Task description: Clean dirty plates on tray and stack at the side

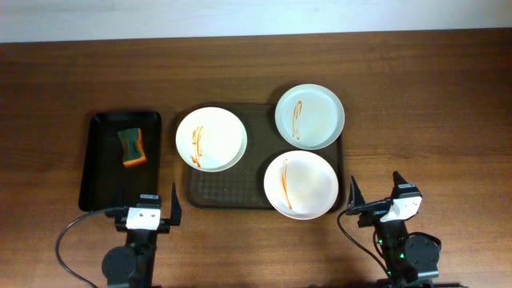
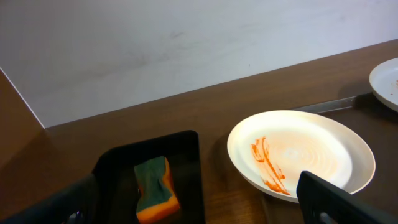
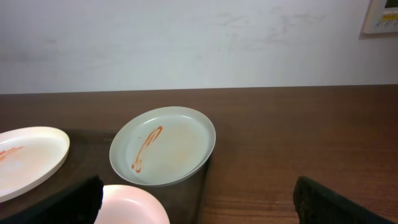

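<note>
Three sauce-streaked plates lie on the dark brown tray (image 1: 228, 188): a white plate (image 1: 211, 138) at its left, a pale green plate (image 1: 310, 116) at its back right, a white plate (image 1: 301, 184) at its front right. My left gripper (image 1: 146, 210) is open and empty near the front table edge, left of the tray. My right gripper (image 1: 376, 200) is open and empty, right of the tray's front corner. The left wrist view shows the left white plate (image 2: 311, 149). The right wrist view shows the green plate (image 3: 165, 146).
A narrow black tray (image 1: 120, 160) left of the brown tray holds a green and orange sponge (image 1: 132, 146), also in the left wrist view (image 2: 155, 190). Bare wooden table lies right of the brown tray. A white wall runs behind the table.
</note>
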